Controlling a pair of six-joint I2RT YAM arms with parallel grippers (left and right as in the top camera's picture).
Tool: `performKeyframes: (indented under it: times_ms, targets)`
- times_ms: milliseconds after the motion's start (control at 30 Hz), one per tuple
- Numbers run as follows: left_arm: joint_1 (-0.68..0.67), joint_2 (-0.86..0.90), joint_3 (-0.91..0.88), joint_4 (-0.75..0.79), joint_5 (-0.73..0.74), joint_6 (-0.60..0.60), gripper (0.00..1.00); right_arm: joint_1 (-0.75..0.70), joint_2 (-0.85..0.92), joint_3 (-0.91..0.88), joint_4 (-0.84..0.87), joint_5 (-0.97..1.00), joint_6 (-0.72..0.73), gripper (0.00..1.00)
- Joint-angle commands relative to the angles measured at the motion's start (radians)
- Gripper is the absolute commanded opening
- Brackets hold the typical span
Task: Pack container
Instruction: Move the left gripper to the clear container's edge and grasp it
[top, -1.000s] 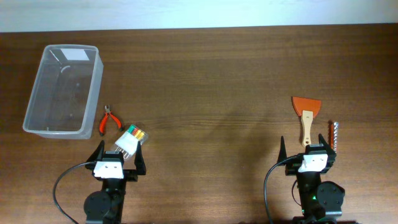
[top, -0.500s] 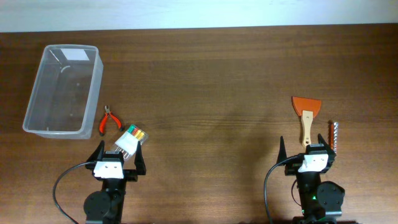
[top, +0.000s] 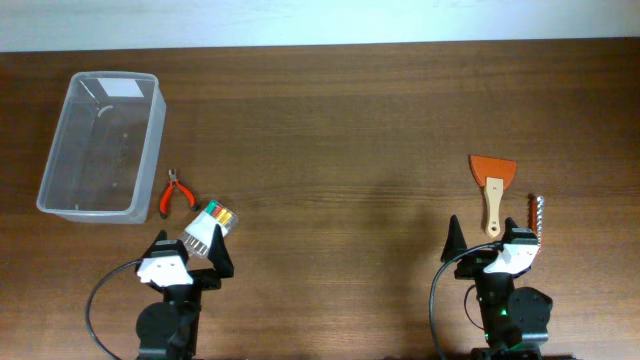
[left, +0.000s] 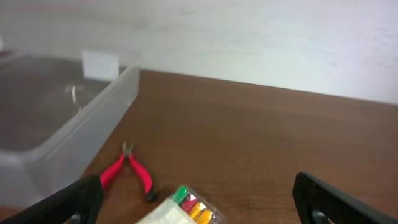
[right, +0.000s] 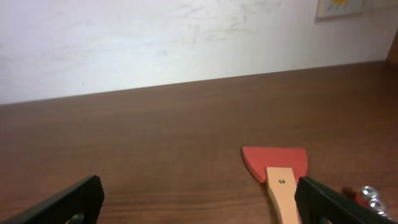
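- Left end effector (top: 188, 244) has swung slightly left and right end effector (top: 488, 228) slightly right since a second ago.
- Both stand wide apart, holding nothing.
- Container (top: 151, 140) sits ahead-left of the left end effector, on the counter (top: 330, 150).

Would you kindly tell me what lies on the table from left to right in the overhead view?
container → pliers → marker pack → scraper → metal bit

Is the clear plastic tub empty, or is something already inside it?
Empty. From overhead only its bare bottom shows through the tub; the red pliers lie outside it, on the table.
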Motion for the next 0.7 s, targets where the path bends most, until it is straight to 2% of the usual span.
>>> performKeyframes:
  times_ms: [0, 100, 200, 367, 467, 500, 667]
  targets:
    - [0.003, 0.044, 0.084, -0.005, -0.08, -0.106, 0.99, -0.002, 0.053, 0.07, 0.006, -0.009, 0.064, 0.99]
    - [0.003, 0.134, 0.193, -0.049, -0.098, -0.104, 0.99, -0.002, 0.174, 0.18, 0.0, -0.017, 0.029, 0.99]
    - [0.003, 0.282, 0.347, -0.148, -0.161, -0.103, 0.99, -0.002, 0.377, 0.352, -0.063, -0.064, -0.011, 0.99]
    - [0.018, 0.58, 0.651, -0.369, -0.291, -0.106, 0.99, -0.002, 0.731, 0.735, -0.335, -0.089, -0.016, 0.99]
    - [0.095, 0.792, 0.892, -0.633, -0.327, -0.225, 0.99, -0.002, 0.938, 1.004, -0.564, -0.088, -0.07, 0.99]
    - [0.136, 0.872, 0.985, -0.732, -0.315, -0.258, 0.99, -0.002, 1.016, 1.109, -0.657, -0.088, -0.093, 0.99]
    - [0.314, 1.18, 1.349, -1.067, -0.107, -0.231, 0.99, -0.002, 1.302, 1.5, -1.004, -0.063, -0.14, 0.99]
